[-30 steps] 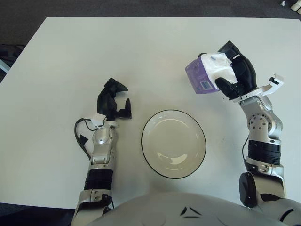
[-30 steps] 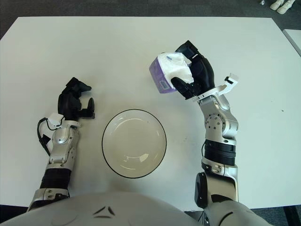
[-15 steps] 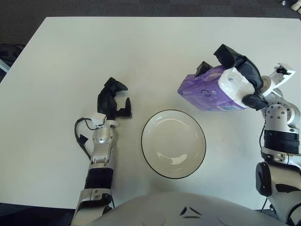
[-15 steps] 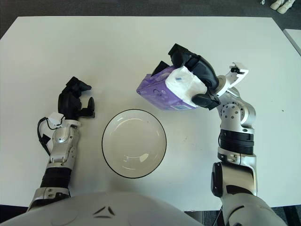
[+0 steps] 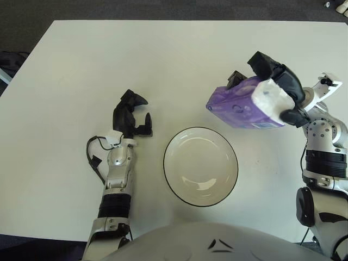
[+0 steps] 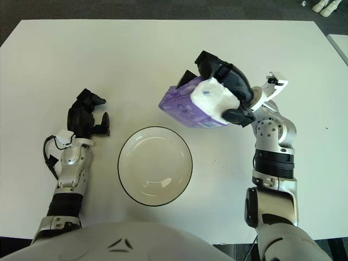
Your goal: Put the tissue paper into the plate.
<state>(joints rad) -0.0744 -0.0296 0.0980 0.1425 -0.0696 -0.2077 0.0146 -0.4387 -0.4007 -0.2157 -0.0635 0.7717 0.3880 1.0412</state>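
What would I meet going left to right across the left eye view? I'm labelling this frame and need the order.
left hand → plate → tissue pack → right hand, which grips the pack's right end above the table.

From my remote station I see a white table [image 5: 163, 65] with a matte, evenly lit top filling most of both views. Beyond its far edge runs dark grey carpeted floor [image 5: 163, 8]. A pair of pale objects [image 6: 322, 5] lies on the floor at top right, unidentifiable.
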